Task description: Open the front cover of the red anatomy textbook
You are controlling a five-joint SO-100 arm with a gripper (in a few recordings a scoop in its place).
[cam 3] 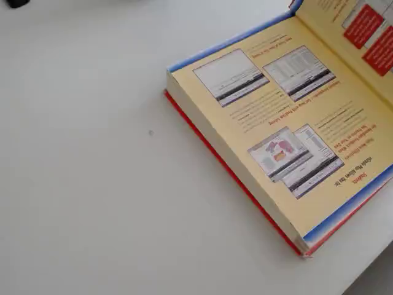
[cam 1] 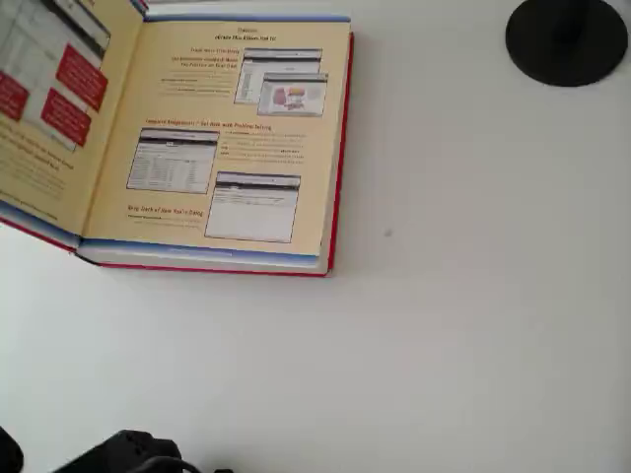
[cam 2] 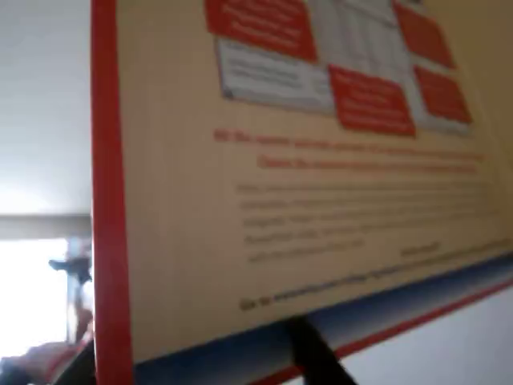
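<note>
Just above the claw: the front cover [cam 2: 264, 184] raised, its cream inside facing the wrist camera.
A dark claw [cam 2: 317, 357] finger seems to touch the cover's lower edge; whether it grips is blurred, I cannot tell. The red anatomy textbook [cam 1: 232, 148] lies open on the tabletop [cam 1: 444, 325]. If contact slips, the cover may fall shut.
</note>
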